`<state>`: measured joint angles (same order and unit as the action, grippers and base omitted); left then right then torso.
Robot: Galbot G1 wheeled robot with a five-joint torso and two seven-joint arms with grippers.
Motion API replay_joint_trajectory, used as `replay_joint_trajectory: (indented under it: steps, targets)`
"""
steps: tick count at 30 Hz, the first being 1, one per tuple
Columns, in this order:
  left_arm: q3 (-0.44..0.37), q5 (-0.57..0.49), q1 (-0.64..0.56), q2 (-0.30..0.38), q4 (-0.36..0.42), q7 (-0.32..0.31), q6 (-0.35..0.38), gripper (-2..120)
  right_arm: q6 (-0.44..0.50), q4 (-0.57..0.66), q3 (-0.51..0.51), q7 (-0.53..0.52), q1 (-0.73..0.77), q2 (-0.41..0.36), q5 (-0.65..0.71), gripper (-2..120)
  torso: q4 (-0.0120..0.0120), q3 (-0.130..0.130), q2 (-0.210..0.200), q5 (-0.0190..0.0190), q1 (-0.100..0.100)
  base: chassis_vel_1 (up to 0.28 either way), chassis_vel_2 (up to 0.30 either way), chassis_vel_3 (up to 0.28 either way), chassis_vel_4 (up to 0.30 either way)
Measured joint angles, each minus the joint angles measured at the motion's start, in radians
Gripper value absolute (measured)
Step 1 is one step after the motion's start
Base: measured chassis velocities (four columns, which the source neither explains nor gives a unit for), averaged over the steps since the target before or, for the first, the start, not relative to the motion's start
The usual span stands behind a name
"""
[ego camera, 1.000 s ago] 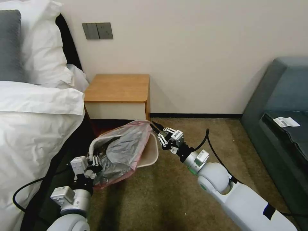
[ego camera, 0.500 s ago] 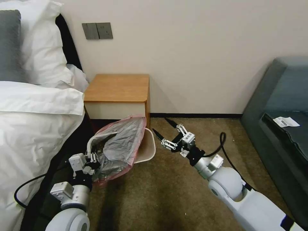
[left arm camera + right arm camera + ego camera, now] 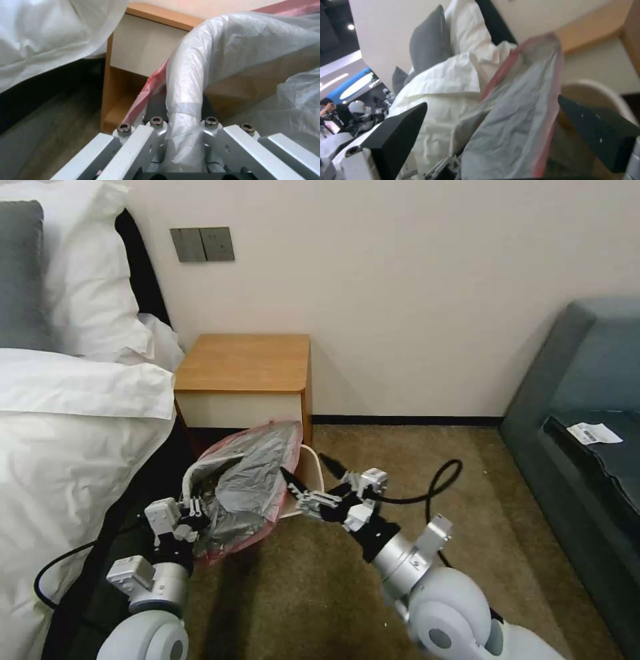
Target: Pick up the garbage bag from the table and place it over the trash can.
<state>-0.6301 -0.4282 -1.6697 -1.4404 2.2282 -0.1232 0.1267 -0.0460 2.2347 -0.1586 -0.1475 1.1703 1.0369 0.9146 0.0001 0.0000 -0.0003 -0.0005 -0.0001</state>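
Plastic from the garbage bag is draping over the trash can beside the table — we are pinching film and rim with our left gripper, our right gripper spread wide, empty, at the uncovered edge — that side is on the right.

arms: glossy white shells, silver wrists | cables: black loops | right gripper: black fingers, silver linkages
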Motion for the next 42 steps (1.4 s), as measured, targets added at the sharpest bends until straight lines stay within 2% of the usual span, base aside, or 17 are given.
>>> replay_joint_trajectory:
  steps: [14, 17, 19, 22, 25, 26, 29, 31, 33, 37, 39, 41, 42]
  targets:
    - [0.015, 0.018, -0.027, -0.015, 0.053, 0.005, -0.003, 7, -0.011, -0.119, -0.025, -0.002, -0.052, 0.049, -0.01, 100, -0.0001, 0.0, 0.0, 0.0002, 0.0, 0.0, 0.0, 0.0, 0.0]
    - [0.016, 0.02, -0.028, -0.017, 0.053, 0.005, -0.003, 7, -0.008, -0.127, -0.029, 0.001, -0.057, 0.053, -0.011, 96, -0.0001, 0.0, 0.0, 0.0002, 0.0, 0.0, 0.0, 0.0, 0.0]
    - [0.015, 0.021, -0.028, -0.017, 0.048, 0.005, -0.004, 7, -0.003, -0.128, -0.032, 0.005, -0.057, 0.054, -0.018, 86, -0.0001, 0.0, 0.0, 0.0002, 0.0, 0.0, 0.0, 0.0, 0.0]
    - [0.015, 0.021, -0.028, -0.017, 0.044, 0.006, -0.004, 7, -0.001, -0.128, -0.032, 0.006, -0.057, 0.055, -0.023, 80, -0.0001, 0.0, 0.0, 0.0001, 0.0, 0.0, 0.0, 0.0, 0.0]
    - [0.015, 0.021, -0.025, -0.016, 0.036, 0.006, -0.004, 7, 0.004, -0.127, -0.032, 0.007, -0.057, 0.054, -0.032, 64, -0.0001, 0.0, 0.0, 0.0001, 0.0, 0.0, 0.0, 0.0, 0.0]
    - [0.015, 0.021, -0.025, -0.016, 0.036, 0.006, -0.004, 7, 0.004, -0.127, -0.032, 0.007, -0.057, 0.054, -0.032, 64, -0.0001, 0.0, 0.0, 0.0001, 0.0, 0.0, 0.0, 0.0, 0.0]
    - [0.017, 0.02, -0.024, -0.015, 0.035, 0.006, -0.004, 7, 0.009, -0.126, -0.031, 0.008, -0.056, 0.054, -0.039, 50, -0.0001, 0.0, 0.0, 0.0002, 0.0, 0.0, 0.0, 0.0, 0.0]
    - [0.017, 0.02, -0.023, -0.015, 0.035, 0.006, -0.004, 7, 0.009, -0.126, -0.031, 0.009, -0.056, 0.053, -0.041, 47, -0.0001, 0.0, 0.0, 0.0002, 0.0, 0.0, 0.0, 0.0, 0.0]
    - [0.017, 0.02, -0.023, -0.014, 0.035, 0.006, -0.004, 7, 0.013, -0.126, -0.03, 0.013, -0.058, 0.053, -0.048, 36, -0.0001, 0.0, 0.0, 0.0002, 0.0, 0.0, 0.0, 0.0, 0.0]
    - [0.017, 0.019, -0.023, -0.014, 0.035, 0.006, -0.004, 7, 0.015, -0.127, -0.029, 0.015, -0.061, 0.053, -0.054, 26, -0.0002, 0.0, 0.0, 0.0002, 0.0, 0.0, 0.0, 0.0, 0.0]
    - [0.017, 0.019, -0.024, -0.013, 0.035, 0.006, -0.004, 7, 0.02, -0.13, -0.029, 0.023, -0.063, 0.052, -0.071, 14, -0.0001, 0.0, 0.0, 0.0001, 0.0, 0.0, 0.0, 0.0, 0.0]
    - [0.017, 0.019, -0.024, -0.013, 0.035, 0.006, -0.004, 7, 0.021, -0.131, -0.029, 0.024, -0.063, 0.051, -0.073, 12, -0.0001, 0.0, 0.0, 0.0002, 0.0, 0.0, 0.0, 0.0, 0.0]
    - [0.016, 0.019, -0.024, -0.013, 0.035, 0.006, -0.004, 7, 0.024, -0.132, -0.029, 0.026, -0.063, 0.051, -0.076, 7, -0.0001, 0.0, 0.0, 0.0002, 0.0, 0.0, 0.0, 0.0, 0.0]
